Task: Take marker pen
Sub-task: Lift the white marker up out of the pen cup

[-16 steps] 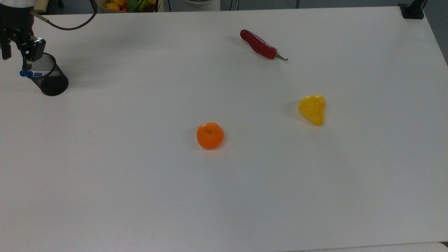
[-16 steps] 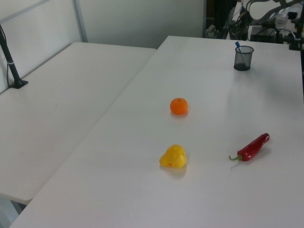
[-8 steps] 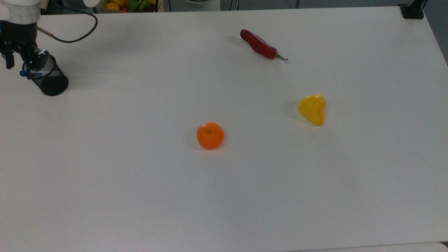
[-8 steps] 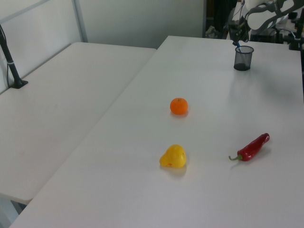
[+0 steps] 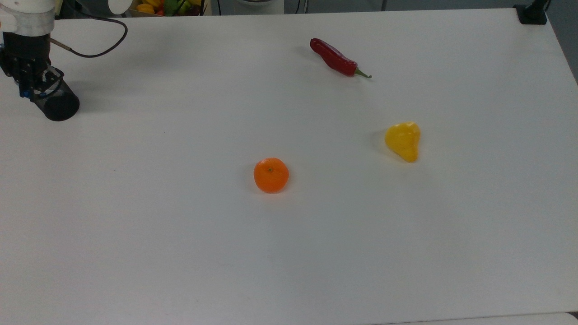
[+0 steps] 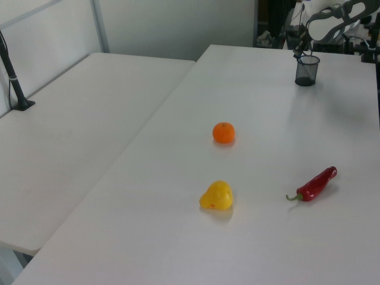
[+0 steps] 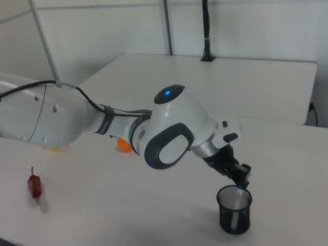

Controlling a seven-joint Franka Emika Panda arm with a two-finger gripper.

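1. The gripper (image 7: 241, 180) sits right at the rim of the black mesh pen cup (image 7: 234, 209), its black fingers (image 7: 244, 173) down on the top of the marker pen (image 7: 238, 196). Whether they are clamped on it or merely around it, I cannot tell.
2. In the top view the gripper (image 5: 28, 83) covers the cup's mouth, and a speck of blue is all that peeks out at its lower edge. The pen cup (image 5: 55, 103) is half hidden under it.
3. In the right view the marker pen stands in the cup, long axis nearly upright, blue top up at the fingers, pale barrel running down behind the mesh. Its lower end is lost in the weave.
4. In the left view the pen cup (image 6: 307, 69) is far off at the table's back edge, with the gripper (image 6: 302, 47) just above it.
5. The white arm (image 7: 169, 128) reaches across the right view and hides most of the mandarin (image 7: 122, 144).
6. Out on the white table (image 5: 316, 234) lie a mandarin (image 5: 271, 175), a yellow bell pepper (image 5: 403, 141) and a red chilli (image 5: 336, 58), well apart from each other and from the cup.
7. A black cable (image 5: 97, 47) loops off the wrist across the table's corner.
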